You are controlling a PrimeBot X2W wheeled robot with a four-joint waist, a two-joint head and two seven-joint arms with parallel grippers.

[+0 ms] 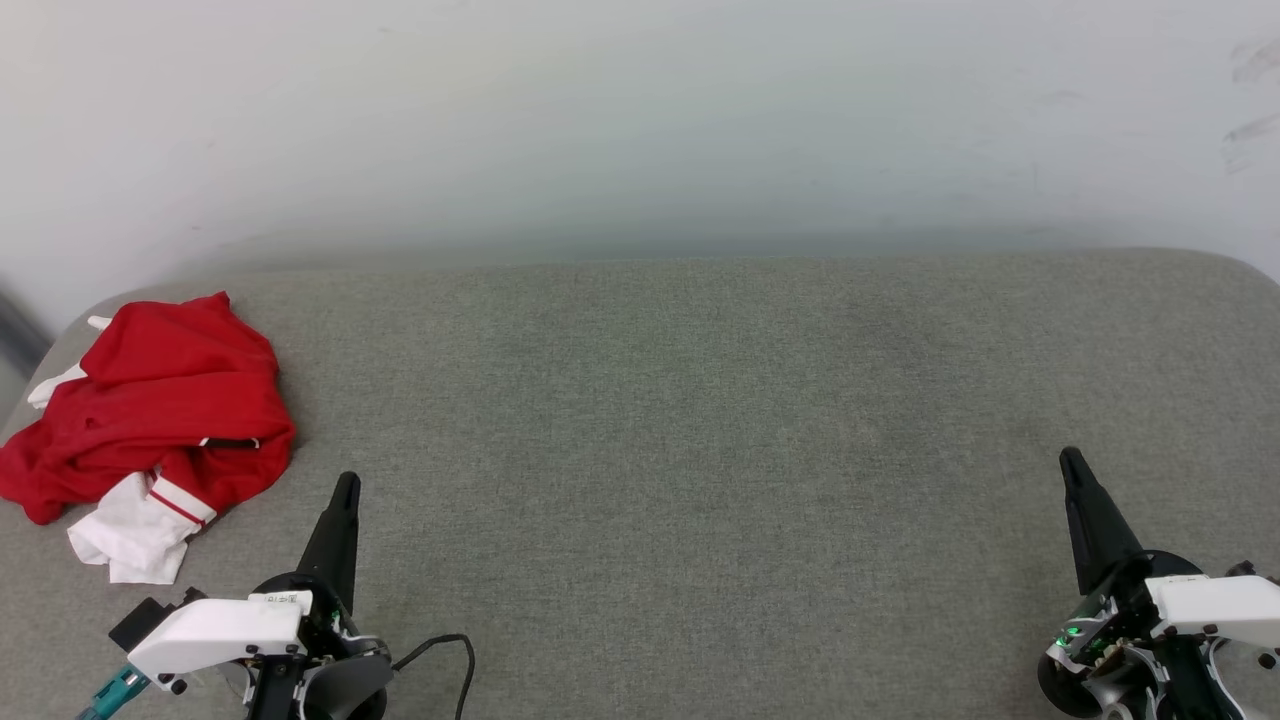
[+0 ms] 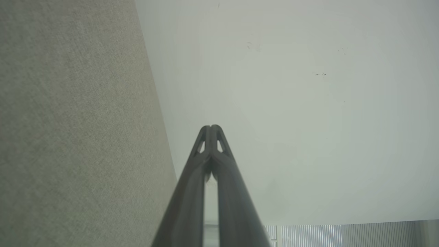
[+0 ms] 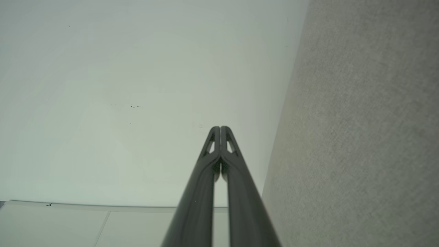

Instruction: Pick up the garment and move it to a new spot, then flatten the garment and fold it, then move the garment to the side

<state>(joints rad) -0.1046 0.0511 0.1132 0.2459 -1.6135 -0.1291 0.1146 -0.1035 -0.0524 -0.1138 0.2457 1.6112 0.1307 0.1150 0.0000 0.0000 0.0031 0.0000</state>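
Note:
The garment (image 1: 165, 400), a red shirt with white sleeves and red-white striped trim, lies crumpled at the far left of the grey fabric surface (image 1: 700, 420). My left gripper (image 1: 346, 484) is shut and empty, hovering just right of and below the garment, apart from it. At the lower right my right gripper (image 1: 1068, 458) is also shut and empty, far from the garment. In the left wrist view the left gripper (image 2: 210, 127) shows its tips pressed together against a pale wall. The right gripper (image 3: 220, 128) looks the same in the right wrist view.
A pale wall (image 1: 640, 120) rises behind the grey surface. The surface's rounded corners show at the back left and back right. A black cable (image 1: 450, 645) loops beside my left wrist. A wide stretch of bare fabric lies between the two grippers.

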